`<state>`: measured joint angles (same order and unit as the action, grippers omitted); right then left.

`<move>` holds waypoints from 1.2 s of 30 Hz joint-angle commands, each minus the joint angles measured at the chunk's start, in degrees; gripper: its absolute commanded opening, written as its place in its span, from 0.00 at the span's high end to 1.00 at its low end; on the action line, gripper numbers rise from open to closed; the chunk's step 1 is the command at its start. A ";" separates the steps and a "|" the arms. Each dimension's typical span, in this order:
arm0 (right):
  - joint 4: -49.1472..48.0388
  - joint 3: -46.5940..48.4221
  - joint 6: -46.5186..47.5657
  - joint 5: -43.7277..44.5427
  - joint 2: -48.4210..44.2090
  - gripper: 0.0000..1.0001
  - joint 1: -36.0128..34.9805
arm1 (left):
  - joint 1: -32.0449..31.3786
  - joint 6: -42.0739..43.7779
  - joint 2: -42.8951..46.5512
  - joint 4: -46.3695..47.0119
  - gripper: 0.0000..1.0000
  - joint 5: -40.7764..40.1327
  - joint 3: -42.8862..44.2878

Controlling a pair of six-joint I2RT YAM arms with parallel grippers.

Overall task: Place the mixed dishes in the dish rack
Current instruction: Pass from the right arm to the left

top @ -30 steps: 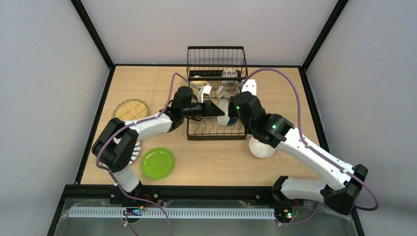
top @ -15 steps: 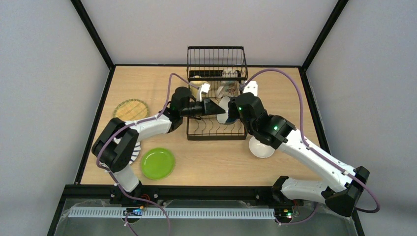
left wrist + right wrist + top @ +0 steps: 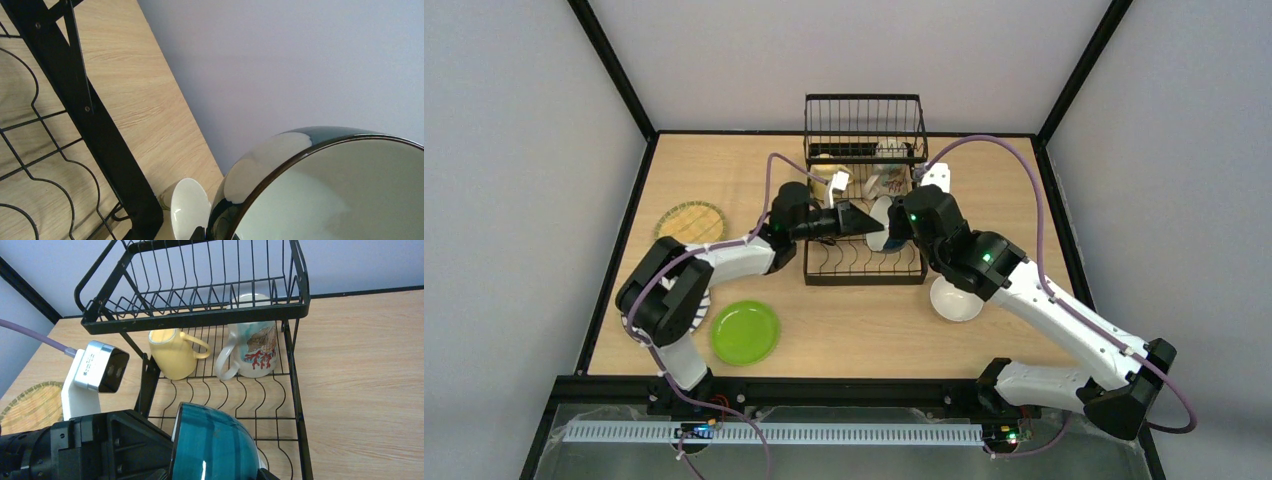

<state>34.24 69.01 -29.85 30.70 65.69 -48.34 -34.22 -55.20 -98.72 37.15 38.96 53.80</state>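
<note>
A glossy bowl [image 3: 340, 200], dark outside and white inside, fills the lower right. At the left, the black frame and wavy wires of the dish rack [image 3: 100, 135] lie on the wooden table [image 3: 135, 85]. 1 white bowl [image 3: 190, 207] shows just beside the rack's corner.

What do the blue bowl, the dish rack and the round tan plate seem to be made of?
The blue bowl looks like glazed ceramic: glossy teal outside with sharp highlights, white inside. The dish rack seems thin metal wire coated matte black, showing no bare shine. The tan plate has a criss-cross woven look; real fibre or printed pattern, I cannot tell.
</note>
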 commanded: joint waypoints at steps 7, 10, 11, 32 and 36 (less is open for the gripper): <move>7.76 0.02 -2.83 -1.11 1.06 0.00 0.08 | 0.55 -10.24 -2.21 17.15 0.98 -3.76 -1.43; 7.77 0.77 -2.23 -0.98 1.47 0.01 0.08 | 0.53 -11.05 -2.50 17.35 0.98 -4.52 -1.12; 7.73 1.14 -2.05 -0.92 1.60 0.00 0.08 | 0.53 -11.33 -2.65 17.35 0.98 -4.72 -0.95; 9.13 7.11 1.57 0.65 5.36 0.00 0.08 | -0.57 0.57 0.78 -6.04 0.98 -10.59 5.16; 10.19 8.39 3.09 2.61 5.95 0.00 0.08 | -1.03 11.12 2.49 -19.56 0.98 -14.85 10.32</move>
<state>41.04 74.59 -28.40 30.48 71.13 -48.38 -34.65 -56.42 -101.01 29.08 28.23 57.91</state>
